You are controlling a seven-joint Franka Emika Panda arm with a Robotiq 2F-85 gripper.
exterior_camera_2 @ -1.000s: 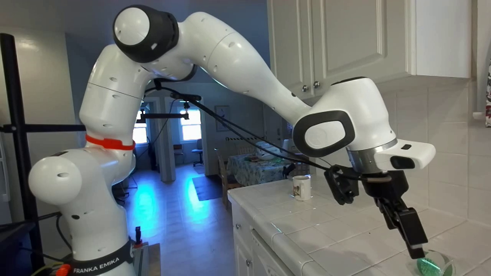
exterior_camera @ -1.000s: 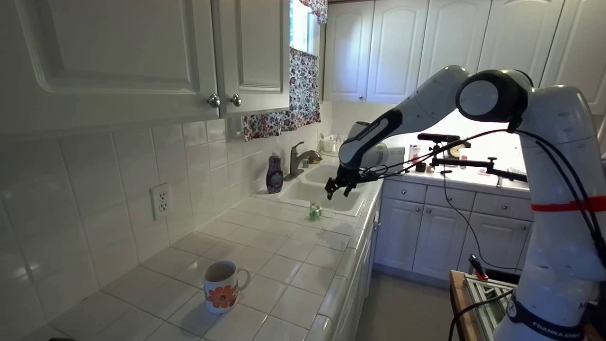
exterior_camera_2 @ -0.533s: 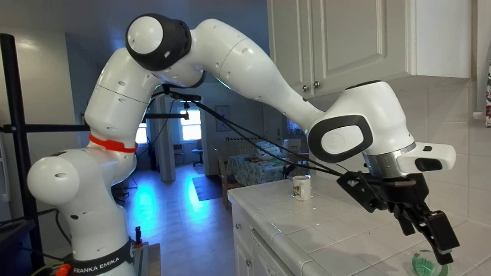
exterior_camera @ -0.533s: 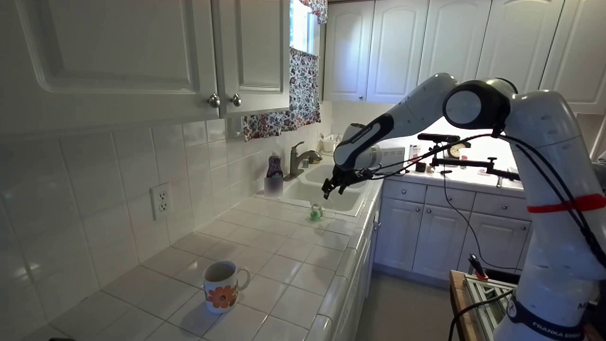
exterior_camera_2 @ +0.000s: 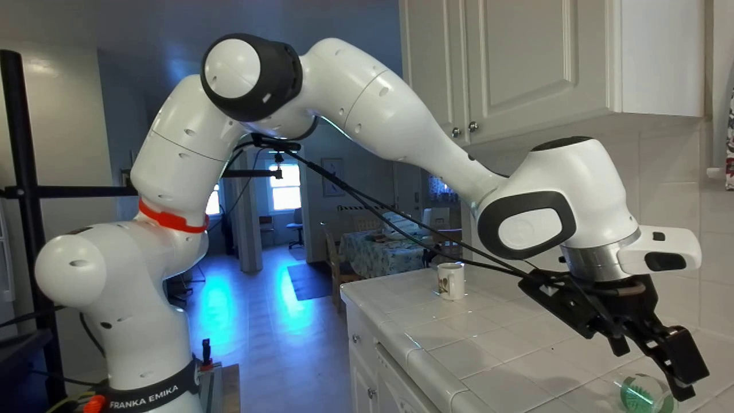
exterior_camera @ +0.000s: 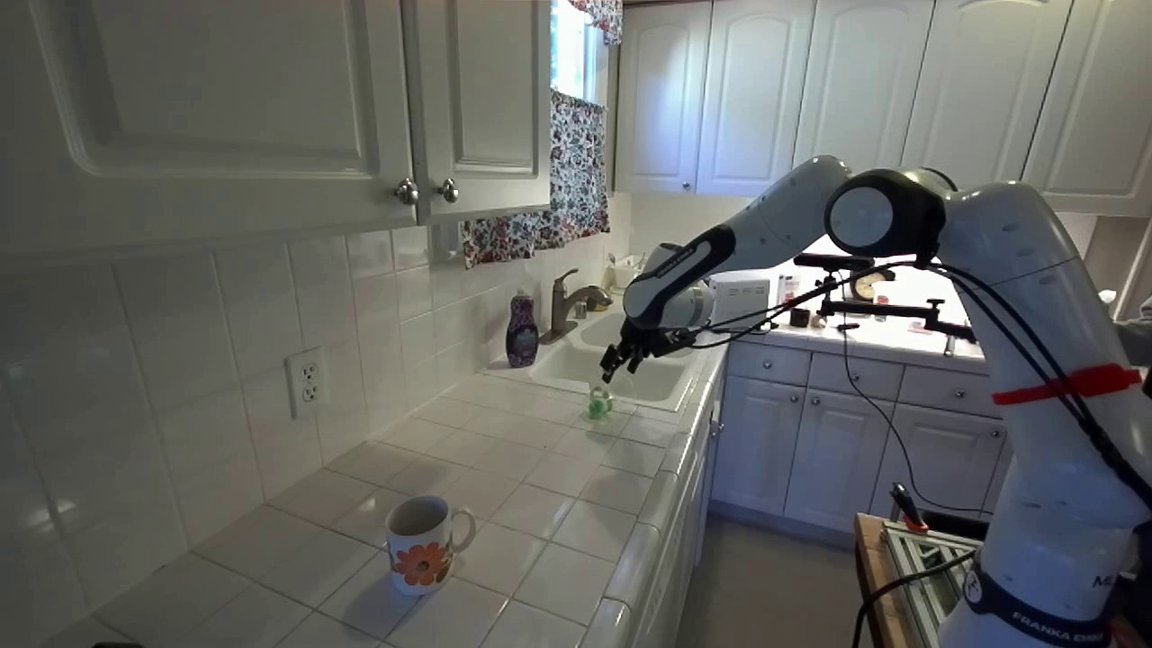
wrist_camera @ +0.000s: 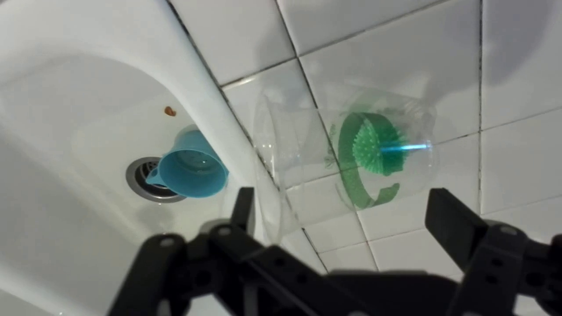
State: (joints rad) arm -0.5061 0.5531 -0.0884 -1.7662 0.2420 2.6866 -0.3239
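Evidently, I was near, with no grip yet made: my gripper [wrist_camera: 340, 206] hung spread wide and empty, the clear green-patterned cup [wrist_camera: 349, 162] just ahead of it

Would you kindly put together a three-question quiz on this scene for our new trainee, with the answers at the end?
1. True or false: the pincer stands open near the clear tumbler with green markings.
2. Multiple choice: what colour is the cup lying in the sink, seen in the wrist view? (a) red (b) blue (c) yellow
3. Fill the gap: the mug on the tiled counter is decorated with a large orange ____.

Key:
1. True.
2. (b) blue.
3. Flower.
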